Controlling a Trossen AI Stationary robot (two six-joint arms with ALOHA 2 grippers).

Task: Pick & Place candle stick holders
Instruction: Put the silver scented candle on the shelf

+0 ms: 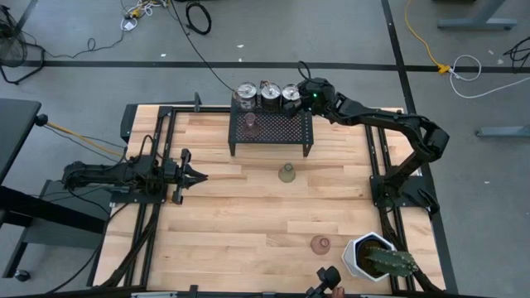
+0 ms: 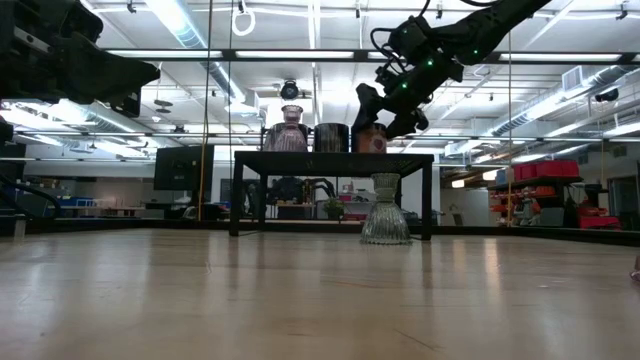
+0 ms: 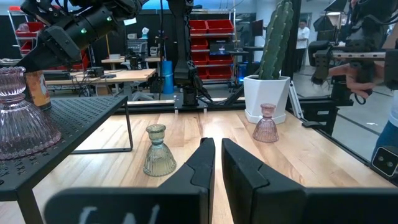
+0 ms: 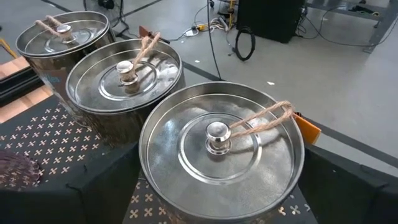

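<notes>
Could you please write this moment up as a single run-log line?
right claw: open, over end metal holder on rack | left claw: shut, waiting at left | green glass holder: on table

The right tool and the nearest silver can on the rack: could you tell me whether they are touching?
Cannot tell. In the high view the right tool sits against the rightmost can; in the right wrist view its lid shows no finger on it, the sides hidden.

Right claw (image 1: pixel 305 93): fingers visible on both sides of nearest metallic holder (image 4: pixel 221 149) in right wrist view. Pink glass holder (image 3: pixel 18 115) on rack (image 3: pixel 68 121): cropped at frame edge. Cactus (image 3: pixel 275 37): top cut off.
</notes>
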